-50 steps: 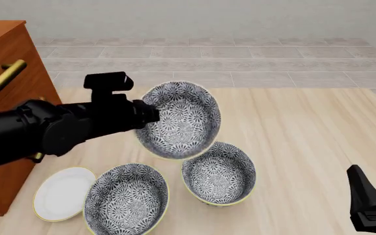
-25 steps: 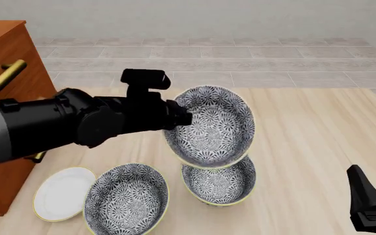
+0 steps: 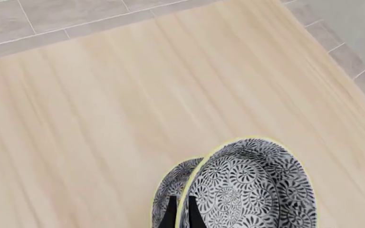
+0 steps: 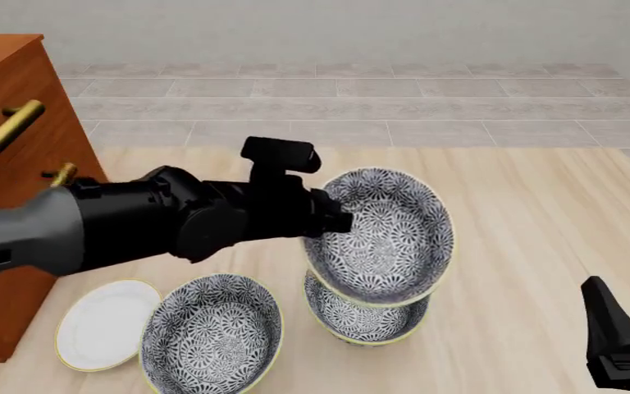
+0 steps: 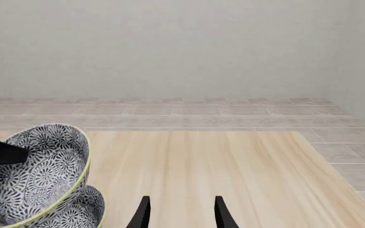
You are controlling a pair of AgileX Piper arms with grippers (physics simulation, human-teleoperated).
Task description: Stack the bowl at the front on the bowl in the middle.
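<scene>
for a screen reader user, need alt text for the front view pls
The left gripper holds a tilted floral bowl by its rim just above a second floral bowl on a wooden table. A third floral bowl and a white plate sit nearer the camera; the right gripper idles at lower right.

No readable text, labels, brands or numbers for you anywhere: bowls carry only floral pattern, cabinet and arms bare of markings.

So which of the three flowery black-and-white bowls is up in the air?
The tilted black-and-white floral bowl pinched at its rim by the left gripper, just above the right-hand floral bowl. The left-hand floral bowl sits alone on the table.
</scene>
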